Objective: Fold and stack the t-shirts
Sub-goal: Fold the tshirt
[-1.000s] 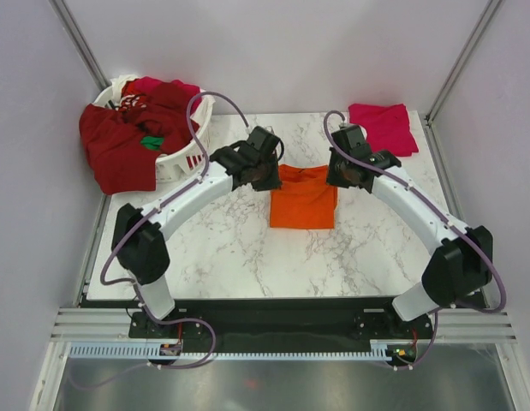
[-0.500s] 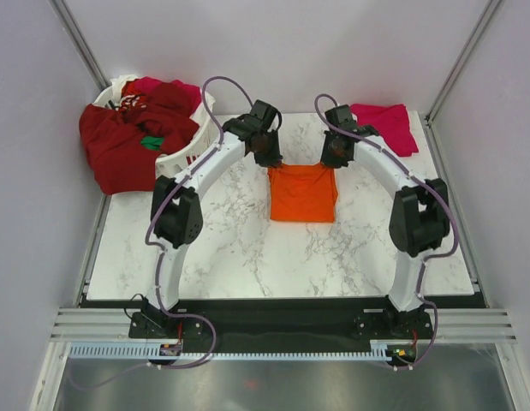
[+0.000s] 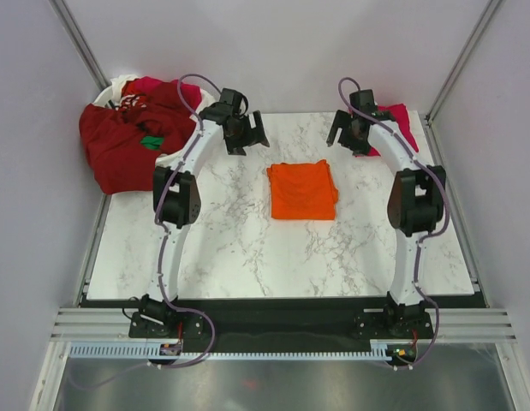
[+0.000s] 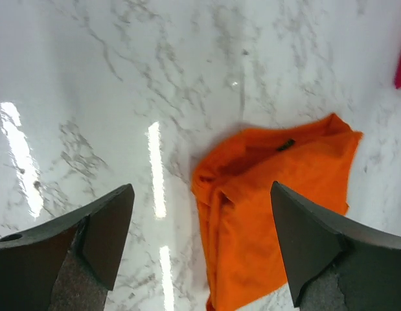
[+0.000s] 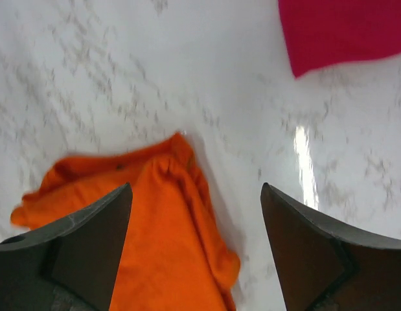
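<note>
A bright orange t-shirt (image 3: 302, 191) lies folded in a rough square on the middle of the marble table (image 3: 222, 240). Both grippers hang above and beyond its far edge, touching nothing. My left gripper (image 3: 247, 141) is open, and in its wrist view the orange t-shirt (image 4: 278, 194) lies below its spread fingers (image 4: 96, 240). My right gripper (image 3: 346, 139) is open too, over the shirt's far right corner (image 5: 168, 240). A folded magenta-pink t-shirt (image 3: 401, 122) lies at the back right, partly hidden by the right arm, and shows as (image 5: 343, 29) in the right wrist view.
A white slotted basket (image 3: 184, 157) stands at the back left corner, heaped with dark red and crimson shirts (image 3: 119, 150) that spill over its side, and a bit of green cloth (image 3: 151, 141). Metal frame posts rise at both back corners.
Both grippers have opened and let go of the orange t-shirt's far edge, then moved back and apart. The shirt now lies flat and folded.
</note>
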Available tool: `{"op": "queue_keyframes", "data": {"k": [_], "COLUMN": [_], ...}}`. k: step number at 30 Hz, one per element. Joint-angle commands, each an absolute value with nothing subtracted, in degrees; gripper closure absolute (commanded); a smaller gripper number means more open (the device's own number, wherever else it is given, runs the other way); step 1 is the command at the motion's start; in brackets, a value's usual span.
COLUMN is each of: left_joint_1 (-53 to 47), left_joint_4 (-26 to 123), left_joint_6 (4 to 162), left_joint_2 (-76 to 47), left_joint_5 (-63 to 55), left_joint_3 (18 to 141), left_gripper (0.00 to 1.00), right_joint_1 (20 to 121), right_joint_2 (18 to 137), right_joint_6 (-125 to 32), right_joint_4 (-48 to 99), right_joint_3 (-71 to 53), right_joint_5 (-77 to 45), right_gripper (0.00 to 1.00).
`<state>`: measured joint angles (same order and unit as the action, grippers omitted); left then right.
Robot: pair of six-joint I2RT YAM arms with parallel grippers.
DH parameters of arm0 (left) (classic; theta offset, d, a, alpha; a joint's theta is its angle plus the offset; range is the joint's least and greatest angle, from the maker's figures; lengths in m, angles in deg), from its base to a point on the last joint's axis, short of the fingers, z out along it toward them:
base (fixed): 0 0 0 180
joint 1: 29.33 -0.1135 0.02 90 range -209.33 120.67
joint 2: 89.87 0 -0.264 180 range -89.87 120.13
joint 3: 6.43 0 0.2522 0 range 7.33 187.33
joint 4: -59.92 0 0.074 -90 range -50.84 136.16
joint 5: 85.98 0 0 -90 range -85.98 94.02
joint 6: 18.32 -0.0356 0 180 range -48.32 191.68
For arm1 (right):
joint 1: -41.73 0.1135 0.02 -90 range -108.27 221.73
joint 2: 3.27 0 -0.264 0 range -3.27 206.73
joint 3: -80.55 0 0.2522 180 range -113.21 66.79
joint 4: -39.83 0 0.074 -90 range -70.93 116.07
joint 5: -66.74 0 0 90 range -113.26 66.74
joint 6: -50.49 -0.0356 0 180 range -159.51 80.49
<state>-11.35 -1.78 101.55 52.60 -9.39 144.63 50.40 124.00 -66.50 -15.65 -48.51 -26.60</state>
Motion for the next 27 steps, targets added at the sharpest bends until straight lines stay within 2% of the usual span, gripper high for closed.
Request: {"op": "queue_keyframes", "data": {"k": [1, 2, 3, 5, 6, 8, 11, 18, 22, 24, 25, 27], "left_joint_1": [-4.8, -4.0, -2.8, -1.7, -1.3, -0.7, -0.5, -2.6, -4.7, -5.5, -5.8, -6.0], "left_joint_4": [-0.2, 0.5, 0.8, 1.4, 1.4, 1.5, 1.6, 1.7, 1.8, 1.9, 1.8, 1.8], "left_joint_6": [97.3, 97.3, 97.1, 97.0, 97.0, 97.7, 98.0, 94.9, 95.6, 95.6, 95.6, 95.2], "left_joint_2": [39.0, 38.2, 37.5, 37.7, 38.1, 40.2, 43.0, 50.0, 54.4, 55.8, 56.2, 57.0], "left_joint_5": [-6.6, -6.4, -6.5, -6.6, -6.8, -7.8, -8.2, -7.0, -7.6, -7.8, -7.6, -7.1], "left_joint_3": [140.7, 138.2, 137.2, 135.2, 135.0, 134.5, 134.9, 138.6, 141.1, 141.3, 141.2, 140.9], "left_gripper": [0.08, 0.11, 0.13, 0.17, 0.18, 0.21, 0.22, 0.23, 0.23, 0.23, 0.23, 0.24], "right_joint_1": [52.1, 52.0, 52.1, 52.0, 52.1, 52.0, 52.1, 52.1, 52.2, 52.2, 52.3, 52.3], "right_joint_2": [108.9, 105.7, 104.4, 101.7, 101.1, 100.2, 100.6, 98.9, 98.1, 96.4, 95.6, 92.8], "right_joint_6": [-64.9, -64.9, -65.7, -66.7, -67.9, -69.0, -70.4, -71.8, -72.1, -71.8, -71.5, -71.1], "right_joint_4": [-5.2, -3.7, -2.0, 0.0, 2.0, 6.8, 10.1, 13.2, 13.9, 13.9, 13.2, 12.3], "right_joint_3": [-34.9, -31.9, -26.5, -21.4, -16.8, -12.2, -3.8, 8.9, 13.7, 16.5, 17.2, 19.1], "right_joint_5": [-20.2, -17.1, -14.9, -8.9, -6.8, 0.5, 5.1, -4.1, -4.7, -5.2, -5.9, -6.8], "right_gripper": [0.13, 0.17, 0.36, 0.54, 0.76, 0.92, 1.0, 1.0, 0.99, 0.91, 0.77, 0.55]}}
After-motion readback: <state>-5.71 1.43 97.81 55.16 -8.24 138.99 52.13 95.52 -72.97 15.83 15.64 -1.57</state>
